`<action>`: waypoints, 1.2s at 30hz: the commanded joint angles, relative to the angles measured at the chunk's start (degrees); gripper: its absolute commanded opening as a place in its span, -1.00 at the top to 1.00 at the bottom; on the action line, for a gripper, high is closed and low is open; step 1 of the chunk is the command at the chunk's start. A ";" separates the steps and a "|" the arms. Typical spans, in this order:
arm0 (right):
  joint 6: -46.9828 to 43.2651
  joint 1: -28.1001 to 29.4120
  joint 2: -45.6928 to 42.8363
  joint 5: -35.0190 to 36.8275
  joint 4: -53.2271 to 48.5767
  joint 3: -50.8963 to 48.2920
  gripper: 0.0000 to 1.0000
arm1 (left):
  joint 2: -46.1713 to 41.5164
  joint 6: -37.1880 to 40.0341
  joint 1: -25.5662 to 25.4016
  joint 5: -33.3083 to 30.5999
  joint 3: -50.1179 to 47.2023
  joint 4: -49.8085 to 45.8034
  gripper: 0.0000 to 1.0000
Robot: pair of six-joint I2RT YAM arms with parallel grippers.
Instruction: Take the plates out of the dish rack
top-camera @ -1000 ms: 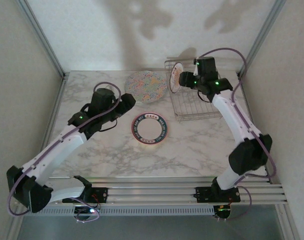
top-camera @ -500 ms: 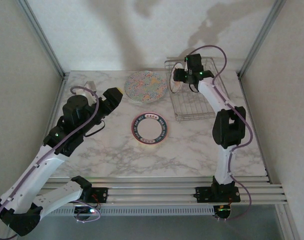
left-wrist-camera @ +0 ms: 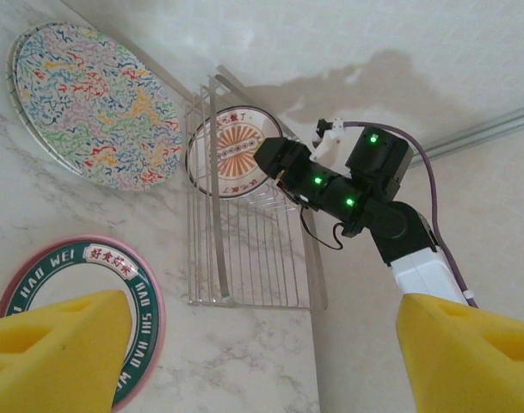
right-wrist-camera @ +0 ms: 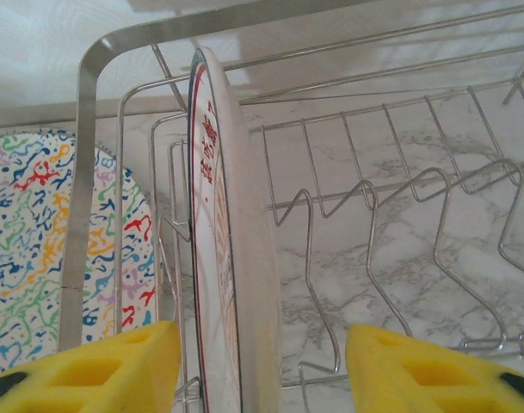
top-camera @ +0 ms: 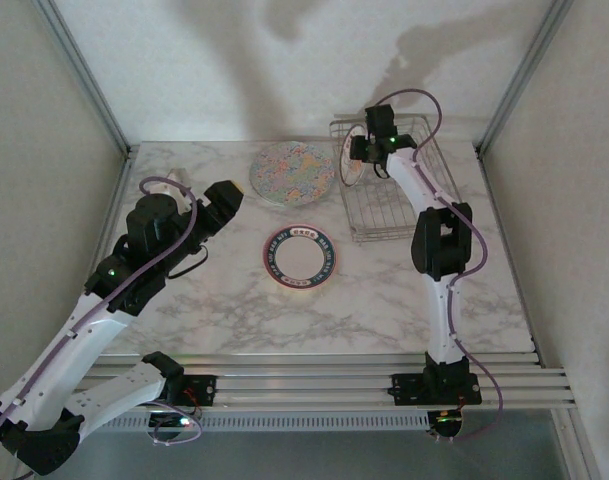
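I am reaching my right arm out over the dish rack, which is sitting at the far right of the marble desk. One plate is standing on edge in the rack's slots at the far left end. In the right wrist view I am holding my right jaws spread wide, with this upright plate rising between the yellow pads. Its rim is lying much nearer the pad on the left of that view than the other pad. I cannot tell whether that pad is touching it. The wire dividers to the right of the plate are showing bare marble beneath them.

I am holding my left arm above the left part of the desk, well apart from the rack. My left jaws are spread too, the two yellow pads far apart at the bottom corners of the left wrist view, pinching nothing.

Two more plates are lying flat on the desk. The speckled plate, covered in multicolour squiggles, is resting just beside the rack's left side at the far edge. The ringed plate, white in the centre with a dark lettered band and a pink rim, is lying nearer to me, towards the middle of the desk, apart from both the rack and the speckled plate.
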 commanded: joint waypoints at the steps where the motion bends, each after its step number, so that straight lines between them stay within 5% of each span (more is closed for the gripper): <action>1: 0.08 -0.18 2.49 -0.69 -1.26 3.85 0.02 | -0.96 -0.64 0.32 -1.32 0.64 -1.36 -0.61; 19: -0.96 1.84 6.22 5.28 -4.22 12.74 1.00 | -0.15 -0.53 0.76 -0.61 0.79 -1.05 -0.62; 30: -6.83 5.58 1.39 22.91 -3.35 14.74 1.00 | 0.36 -1.22 0.77 0.09 0.82 0.26 -0.61; 36: -8.00 5.96 -8.95 25.93 1.14 7.59 1.00 | 1.63 -1.34 0.77 1.89 1.09 2.31 -0.62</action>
